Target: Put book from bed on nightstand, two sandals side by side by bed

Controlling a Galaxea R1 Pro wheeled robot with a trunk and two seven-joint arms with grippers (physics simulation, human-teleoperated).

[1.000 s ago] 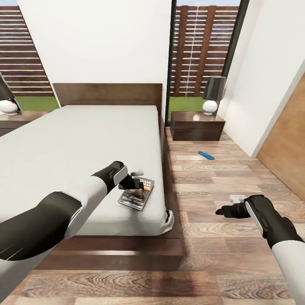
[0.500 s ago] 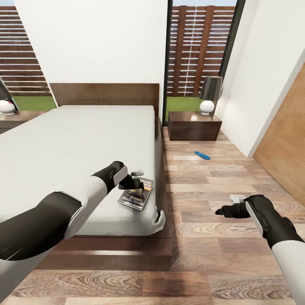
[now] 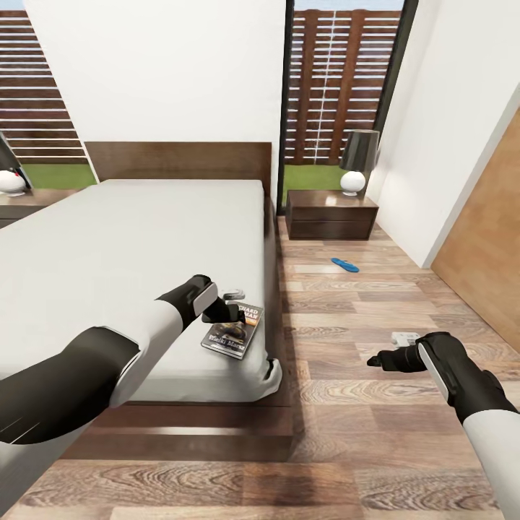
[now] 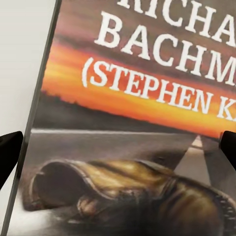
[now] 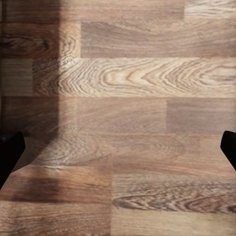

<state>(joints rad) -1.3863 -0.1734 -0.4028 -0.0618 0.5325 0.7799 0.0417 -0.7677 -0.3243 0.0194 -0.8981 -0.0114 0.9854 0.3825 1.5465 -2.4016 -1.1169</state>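
1. Left nightstand (image 3: 29, 198): at the far left corner of the bed, carrying a lamp. You see just its edge in the head view.

2. Bed (image 3: 130, 245): off-white mattress in a dark frame, headboard against the wall.

3. Left gripper (image 3: 230, 309): at the book, near the bed's near right corner. In the left wrist view your two fingertips (image 4: 9, 152) sit at opposite margins with the cover between them, so the fingers are spread. Whether they touch the cover, or have it clamped, I cannot tell.

4. Book (image 3: 233, 328): at the left gripper, in the mattress area, close to the right edge and near corner. The left wrist view gives you the white lettering, orange band and boot picture (image 4: 128, 147); the head view gives you where it is relative to the bed.

5. Step in hand, as I judge it: getting the book to a nightstand. Your next move calls for making sure of the grip and bringing it to the nightstand.

6. Right nightstand (image 3: 331, 215): beside the bed's far right corner, lamp at its back; the nearer place to set the book.

7. Sandal (image 3: 345, 265): one blue flip-flop on the floor (image 3: 347, 404), between right nightstand and right gripper. It shows in the head view.

8. Right gripper (image 3: 386, 359): over bare floor, well apart from the bed. The right wrist view shows planks (image 5: 123, 123) and fingertips spread wide, empty.
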